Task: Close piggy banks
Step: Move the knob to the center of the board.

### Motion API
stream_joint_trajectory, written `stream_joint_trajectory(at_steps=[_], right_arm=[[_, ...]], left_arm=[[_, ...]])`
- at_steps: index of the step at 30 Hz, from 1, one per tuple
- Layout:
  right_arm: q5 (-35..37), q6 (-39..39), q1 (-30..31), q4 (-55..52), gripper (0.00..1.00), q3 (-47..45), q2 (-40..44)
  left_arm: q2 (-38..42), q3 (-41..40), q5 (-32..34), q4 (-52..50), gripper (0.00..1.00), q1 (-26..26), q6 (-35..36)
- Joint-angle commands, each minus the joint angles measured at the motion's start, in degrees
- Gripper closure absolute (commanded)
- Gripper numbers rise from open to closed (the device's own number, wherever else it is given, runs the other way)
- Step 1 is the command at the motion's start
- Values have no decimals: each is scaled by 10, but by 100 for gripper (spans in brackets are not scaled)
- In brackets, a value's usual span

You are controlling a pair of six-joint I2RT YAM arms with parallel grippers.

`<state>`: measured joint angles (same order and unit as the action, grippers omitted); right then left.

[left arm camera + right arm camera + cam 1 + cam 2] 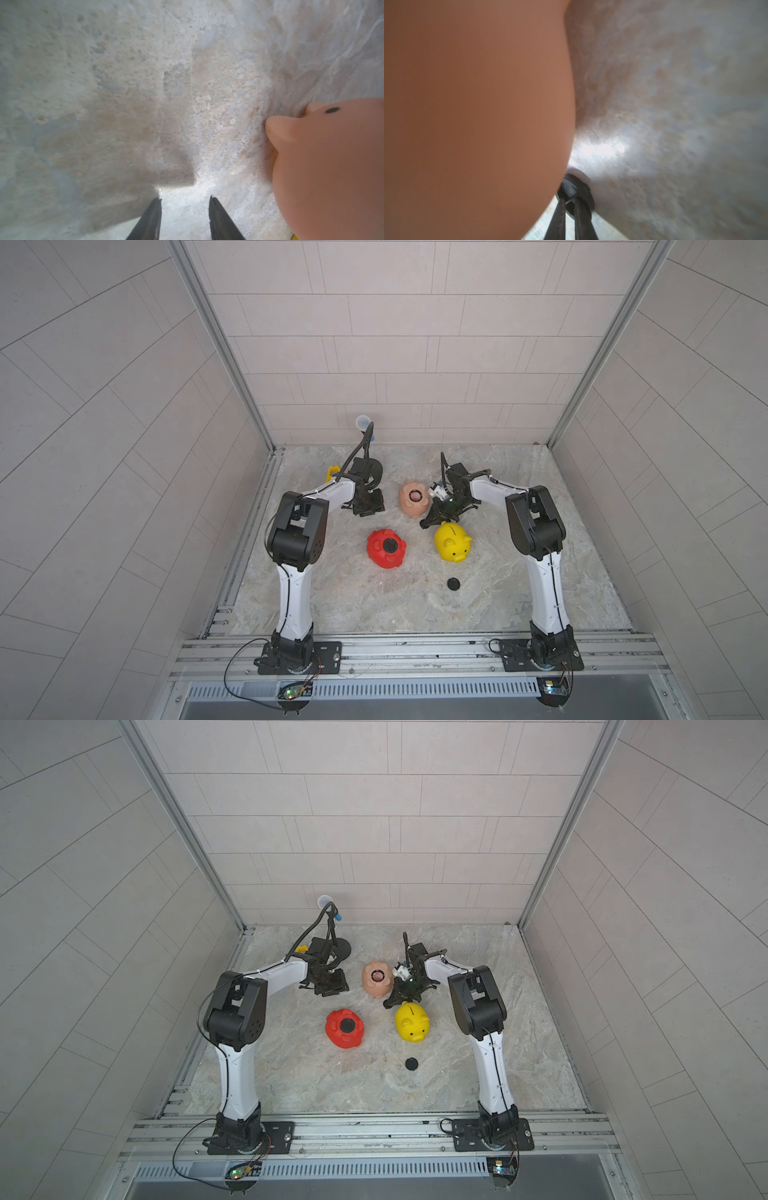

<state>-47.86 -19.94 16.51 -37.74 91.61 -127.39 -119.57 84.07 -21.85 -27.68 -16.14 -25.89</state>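
Observation:
The peach-pink piggy bank point(413, 506) point(376, 986) lies belly up with its round hole open. Nearer the front, the red piggy bank point(386, 549) lies belly up with a black plug in its hole. The yellow piggy bank point(452, 543) stands upright, slot on top. My right gripper point(569, 196) point(426, 524) is low between the peach and yellow pigs, shut on a black round plug point(584, 191), with the peach pig point(477, 114) close beside it. My left gripper point(186, 198) point(368, 510) hangs open and empty over bare table, left of the peach pig point(332, 166).
Another black plug point(453, 583) lies loose on the marble table point(374, 605) in front of the yellow pig. A yellow frame point(331, 472) and a small stand on a round black base point(376, 467) sit behind the left arm. Walls enclose the table on three sides.

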Motion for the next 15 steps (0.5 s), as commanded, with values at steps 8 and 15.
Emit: stream_joint_trajectory(at_steps=[8,15], right_arm=[[112,-22,-53,1,86,-17,25],[243,-8,-105,-40,85,-38,57]], left_arm=[[-10,0,-3,-9,57,4,9],[-2,-17,-12,0,57,5,8]])
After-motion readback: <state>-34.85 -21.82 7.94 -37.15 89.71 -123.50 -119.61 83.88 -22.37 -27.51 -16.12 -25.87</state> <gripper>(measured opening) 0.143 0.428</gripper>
